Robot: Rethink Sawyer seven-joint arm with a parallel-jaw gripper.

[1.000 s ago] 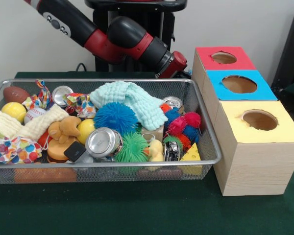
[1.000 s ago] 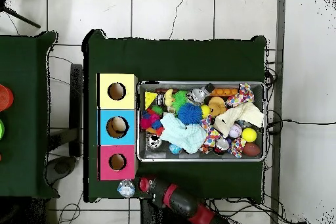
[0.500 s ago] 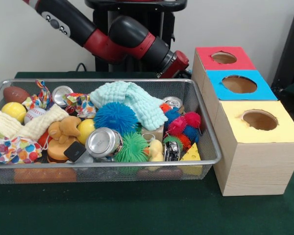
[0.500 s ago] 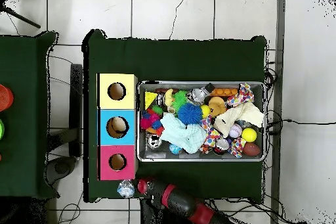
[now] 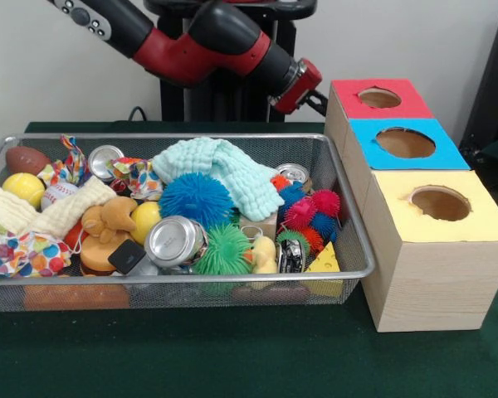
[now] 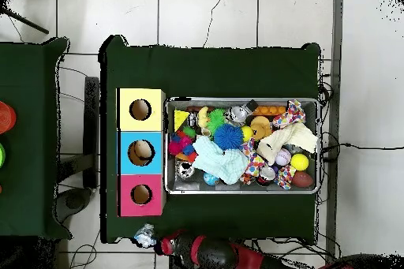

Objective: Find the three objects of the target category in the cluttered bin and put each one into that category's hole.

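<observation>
Green-clothed counter [image 5: 232, 356], carrying a wire mesh bin [image 5: 349, 249] with a row of three boxes just beside it on one side. Bin, near edge: a yellow cheese wedge [image 5: 324, 261], a green spiky ball [image 5: 224, 249], a silver can [image 5: 174, 241] lying on its side, a small black block [image 5: 126, 255], a polka-dot cloth [image 5: 21, 251]. Bin, middle: a blue spiky ball [image 5: 197, 199], a tan plush toy [image 5: 108, 217], a cluster of small pink and blue spiky balls [image 5: 311, 214], a cream knitted cloth [image 5: 33, 211], a yellow ball [image 5: 23, 187], a baseball [image 5: 58, 193]. Bin, far side: a mint-green knitted cloth [image 5: 224, 170] draped over the pile, a second can [image 5: 294, 174] by the wall nearest the boxes, a third can [image 5: 104, 159], a small brown football [image 5: 26, 159] in the far corner. Boxes, nearest first: yellow box [image 5: 440, 240], blue box [image 5: 407, 143], red box [image 5: 378, 98], each with a round hole in its top. Behind the bin and off the counter's far edge, the red and black arm [image 5: 216, 46] reaches toward the red box; its gripper [image 6: 144, 234] shows from overhead with something pale and bluish at its tip, and I cannot tell whether the jaws are apart or together.
</observation>
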